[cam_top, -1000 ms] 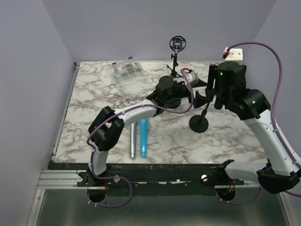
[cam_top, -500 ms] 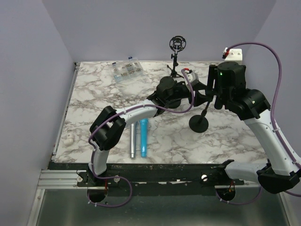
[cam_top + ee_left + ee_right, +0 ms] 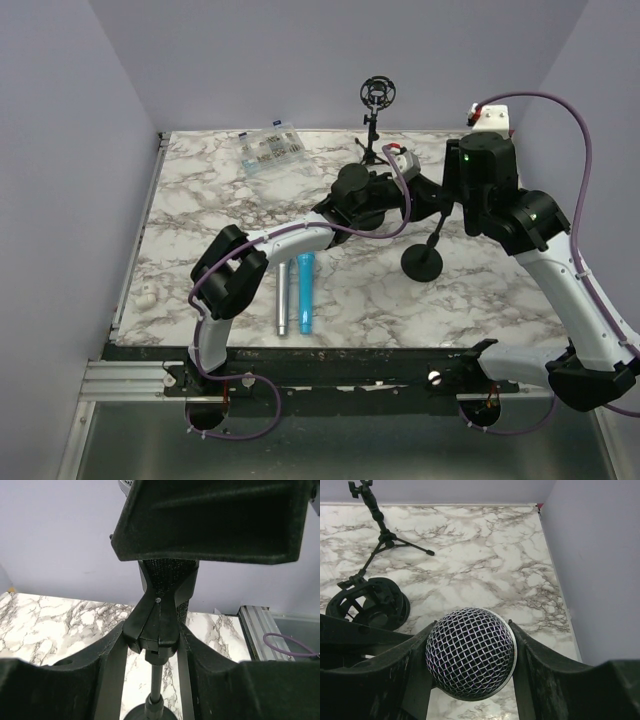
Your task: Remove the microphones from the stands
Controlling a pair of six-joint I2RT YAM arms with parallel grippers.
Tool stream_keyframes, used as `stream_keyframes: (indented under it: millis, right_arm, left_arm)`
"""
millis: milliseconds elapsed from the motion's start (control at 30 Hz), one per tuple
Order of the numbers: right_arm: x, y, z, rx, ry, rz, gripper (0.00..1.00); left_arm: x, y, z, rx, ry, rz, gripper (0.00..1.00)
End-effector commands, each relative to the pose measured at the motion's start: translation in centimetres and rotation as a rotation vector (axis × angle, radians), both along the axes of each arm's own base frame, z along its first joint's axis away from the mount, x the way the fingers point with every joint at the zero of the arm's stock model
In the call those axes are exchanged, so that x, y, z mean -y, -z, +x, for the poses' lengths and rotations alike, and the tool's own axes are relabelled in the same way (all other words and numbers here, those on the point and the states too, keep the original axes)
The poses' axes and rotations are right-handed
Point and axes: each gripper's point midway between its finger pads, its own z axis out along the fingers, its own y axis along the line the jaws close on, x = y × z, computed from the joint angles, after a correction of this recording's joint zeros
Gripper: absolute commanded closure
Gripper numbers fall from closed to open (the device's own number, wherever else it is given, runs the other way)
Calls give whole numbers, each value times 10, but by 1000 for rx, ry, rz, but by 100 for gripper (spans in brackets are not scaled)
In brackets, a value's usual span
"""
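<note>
The left gripper point(image 3: 152, 650) has its jaws clamped on the clip point(image 3: 159, 617) at the top of the stand point(image 3: 424, 262), one finger on each side. The microphone point(image 3: 470, 660) sits in that clip, not yet lifted off. The right gripper point(image 3: 471, 630) holds it with jaws half apart, both fingers against the mesh head. The stand's round base rests on the counter point(image 3: 200, 210).

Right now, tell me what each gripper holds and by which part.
Left gripper: the stand, by its clip above the pole. Right gripper: the microphone, by its mesh head.
</note>
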Motion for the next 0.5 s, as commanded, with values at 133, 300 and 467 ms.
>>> stream_keyframes:
  millis: [133, 300, 467]
  right_arm:
    - [0, -6, 6, 42, -12, -21, 79]
    - [9, -17, 5, 81, 22, -52, 99]
    - [13, -63, -4, 222, 3, 22, 99]
  left_arm:
    - [-5, 12, -5, 0, -2, 43, 100]
    - [-4, 12, -3, -4, -14, 52, 100]
    - [-5, 17, 3, -30, -43, 68, 100]
